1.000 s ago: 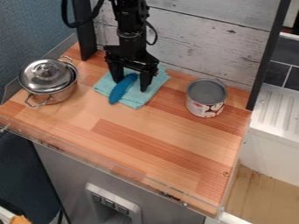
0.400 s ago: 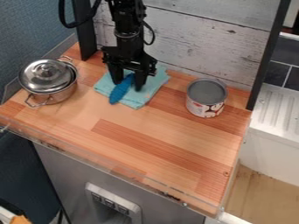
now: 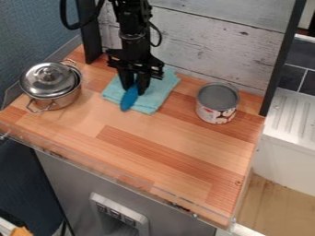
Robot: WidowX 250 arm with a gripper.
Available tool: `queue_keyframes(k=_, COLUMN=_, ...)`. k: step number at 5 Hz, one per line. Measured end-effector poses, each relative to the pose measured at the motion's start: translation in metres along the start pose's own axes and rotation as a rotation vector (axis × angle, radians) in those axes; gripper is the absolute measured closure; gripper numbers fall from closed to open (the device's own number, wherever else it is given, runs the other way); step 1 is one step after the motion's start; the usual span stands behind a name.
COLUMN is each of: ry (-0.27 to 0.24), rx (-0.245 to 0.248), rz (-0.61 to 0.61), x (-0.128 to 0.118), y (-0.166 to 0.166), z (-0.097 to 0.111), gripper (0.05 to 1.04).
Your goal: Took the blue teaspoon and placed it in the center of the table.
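Note:
My gripper [image 3: 133, 90] hangs over the folded turquoise cloth [image 3: 161, 92] near the back left of the wooden table [image 3: 166, 154]. Its two fingers are close together, one on each side of the blue spoon [image 3: 129, 99], and they are shut on it. The spoon's front end points toward the table's front edge, over the cloth; its rear part is hidden between and behind the fingers. Whether the spoon still touches the cloth I cannot tell.
A lidded metal pot [image 3: 51, 86] stands at the left edge of the table. On the right is an open can [image 3: 217, 103] with a grey inside. A whitewashed wooden wall [image 3: 212, 39] rises behind the table, with a black post [image 3: 90, 32] at its left.
The gripper's fingers have closed from a wide spread onto the spoon. The spoon has turned a little more upright in view, and the cloth has shifted slightly right.

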State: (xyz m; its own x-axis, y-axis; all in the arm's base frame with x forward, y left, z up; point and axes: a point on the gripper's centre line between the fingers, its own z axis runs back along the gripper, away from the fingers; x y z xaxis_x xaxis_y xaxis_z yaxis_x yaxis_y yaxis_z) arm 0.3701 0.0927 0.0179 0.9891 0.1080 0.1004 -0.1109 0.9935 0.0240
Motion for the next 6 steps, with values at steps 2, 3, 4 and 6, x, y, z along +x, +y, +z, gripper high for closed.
queue_keyframes(k=2, ry=-0.056, rx=0.017, rz=-0.032, x=-0.011, y=-0.018, z=0.04, gripper=0.718)
queue_keyframes(k=3, ry=-0.063, rx=0.011, rz=-0.052, x=-0.028, y=-0.037, z=0.051, gripper=0.718)
queue_keyframes(k=4, ry=-0.014, rx=0.0, rz=-0.059, x=-0.045, y=-0.054, z=0.042, gripper=0.718)
queue_keyframes(k=6, ry=0.048, rx=-0.014, rz=-0.066, x=-0.068, y=-0.081, z=0.024, gripper=0.718)
